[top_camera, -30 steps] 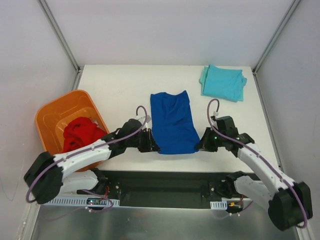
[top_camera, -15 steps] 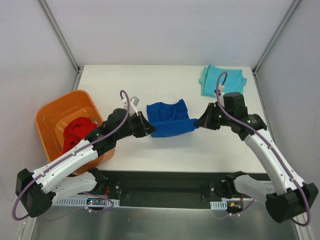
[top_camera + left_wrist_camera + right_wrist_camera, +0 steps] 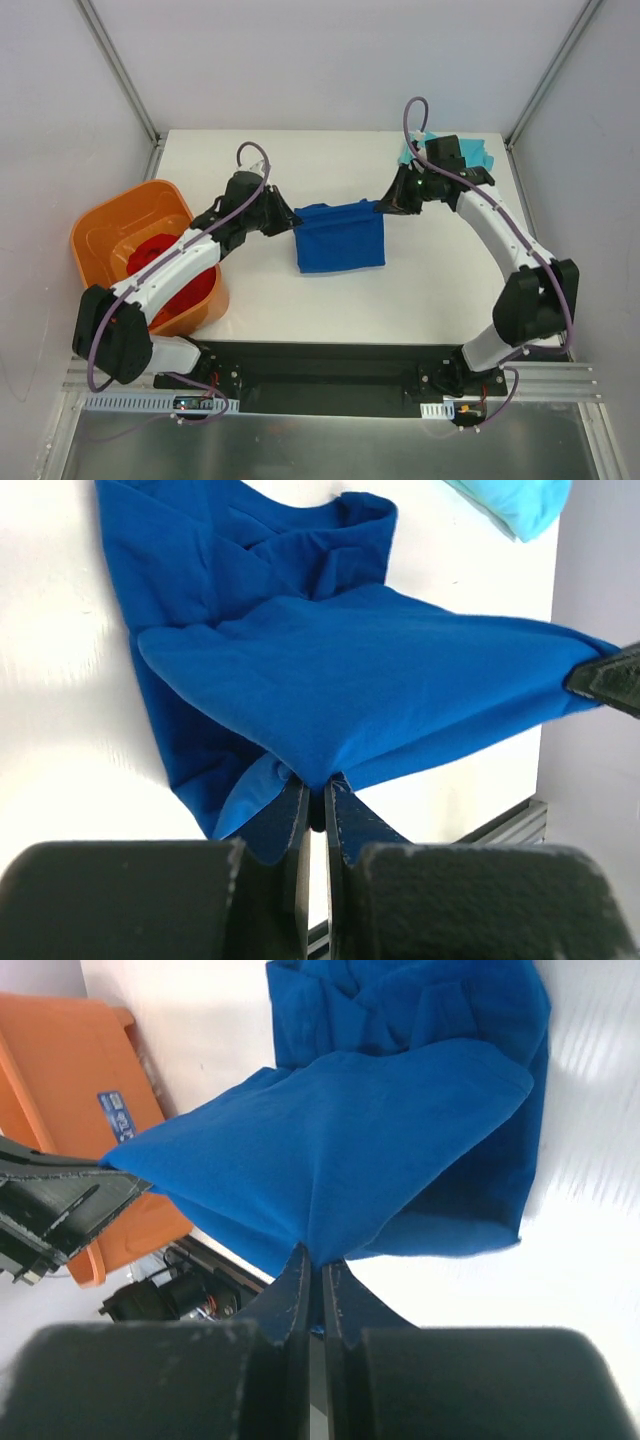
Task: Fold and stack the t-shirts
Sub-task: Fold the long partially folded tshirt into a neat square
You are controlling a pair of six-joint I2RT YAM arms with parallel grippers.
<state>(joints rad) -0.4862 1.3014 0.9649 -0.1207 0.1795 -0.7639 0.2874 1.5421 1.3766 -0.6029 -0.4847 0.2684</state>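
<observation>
Mid-fold, by the look of it: your left gripper (image 3: 289, 217) and right gripper (image 3: 381, 207), jaws clamped on a corner each, stretch the top layer of the blue shirt (image 3: 340, 240) over its lower half at the centre of the surface (image 3: 450, 290). Your next move likely calls for laying it square toward 12 o'clock, letting go, then stacking it with the teal shirt (image 3: 481, 158) at 1 o'clock.

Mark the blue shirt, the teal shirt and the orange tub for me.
blue shirt (image 3: 340, 240): top view, middle of the folded cloth.
teal shirt (image 3: 508, 498): left wrist view, corner showing at top right.
orange tub (image 3: 118, 206): top view, far rim.
</observation>
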